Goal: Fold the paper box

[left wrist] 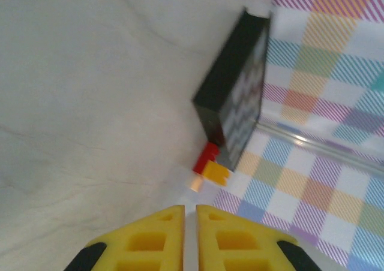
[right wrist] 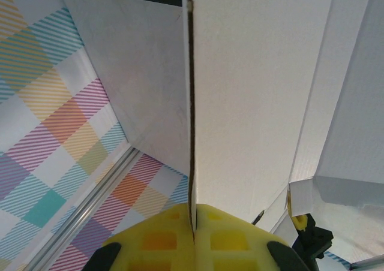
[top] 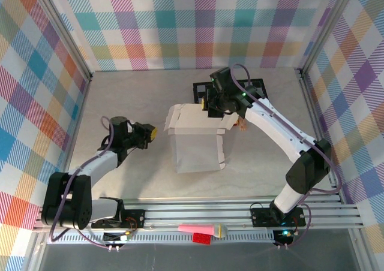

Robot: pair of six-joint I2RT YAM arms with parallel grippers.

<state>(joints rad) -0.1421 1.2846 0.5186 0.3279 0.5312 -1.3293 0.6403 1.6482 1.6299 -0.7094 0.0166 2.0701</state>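
The paper box [top: 195,151], lying near-to-far on the tabletop [top: 126,97], is being pinched at its far flap by the right end effector [top: 208,106], the left end effector [top: 153,132] being held pressed together, empty, to its left.

open run of bare table [top: 129,97] left of and behind the paper box [top: 195,145]; blocked mid-table by that raised sheet, at back right by the checkerboard mat [top: 261,88] and right arm [top: 282,130]; hemmed on three sides by plaid walls [top: 36,73].
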